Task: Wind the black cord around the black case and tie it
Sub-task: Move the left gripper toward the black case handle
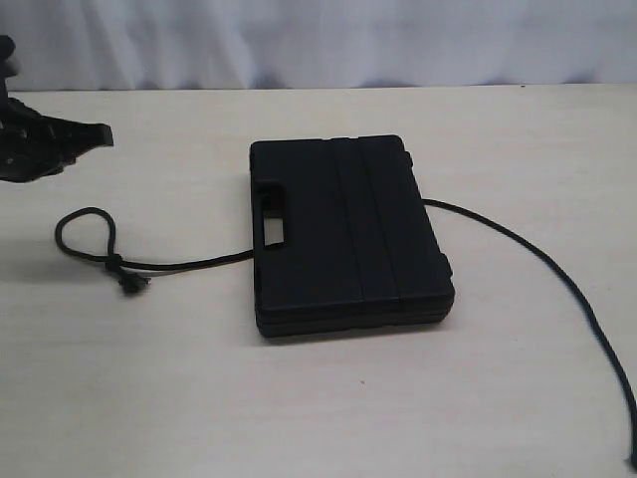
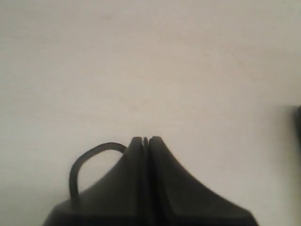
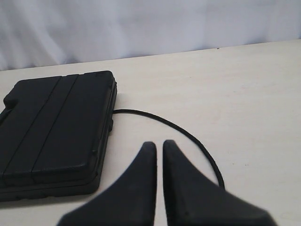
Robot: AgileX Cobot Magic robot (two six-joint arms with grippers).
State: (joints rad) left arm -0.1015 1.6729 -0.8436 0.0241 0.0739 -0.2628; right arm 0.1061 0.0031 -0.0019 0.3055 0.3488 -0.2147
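The black case (image 1: 348, 234) lies flat mid-counter (image 1: 299, 398), the black cord (image 1: 189, 265) trailing out from both its sides, while the left pincer (image 2: 145, 140) and right pincer (image 3: 159, 146) hang clenched, grasping nothing.

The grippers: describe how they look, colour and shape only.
Both are matte black with no markings visible. The left gripper has two broad fingers that flare at the base and taper to narrow, squared tips. The right gripper has the same wedge-shaped fingers, with narrow, squared tips. A thin smooth black loop shows beside the left one's base; whether it is the arm's cable is unclear.
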